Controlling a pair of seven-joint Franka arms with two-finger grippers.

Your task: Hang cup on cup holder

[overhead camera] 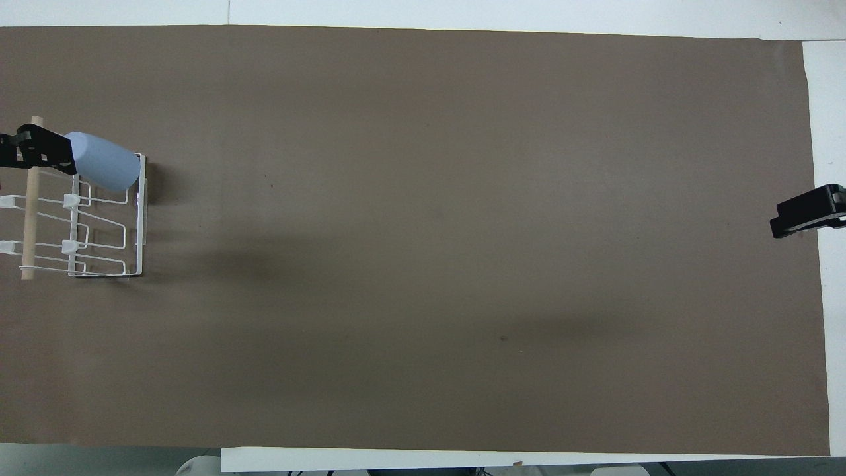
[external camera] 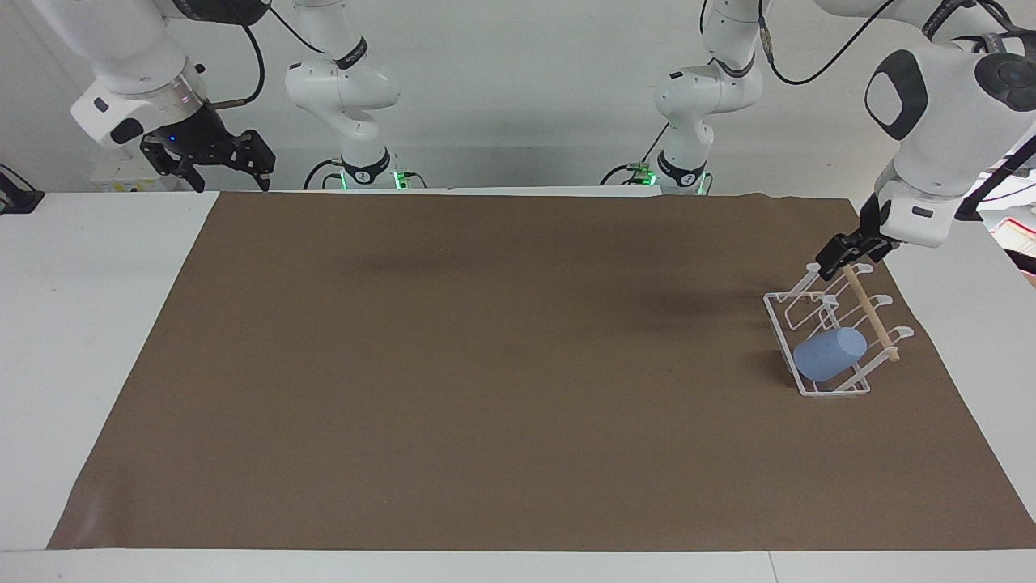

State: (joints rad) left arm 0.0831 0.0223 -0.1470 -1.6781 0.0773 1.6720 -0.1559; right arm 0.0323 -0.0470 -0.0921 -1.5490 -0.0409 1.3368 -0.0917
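The light blue cup lies tilted on a slanted prong of the white wire cup holder, at the holder's end farther from the robots. Nothing holds the cup. It also shows in the overhead view, on the cup holder. The holder stands at the left arm's end of the brown mat. My left gripper is open and empty, raised over the cup holder, apart from the cup. My right gripper is open and empty; that arm waits over the table's edge at its own end.
A brown mat covers most of the white table. The right gripper's tip shows at the mat's edge in the overhead view. The left gripper shows beside the cup there.
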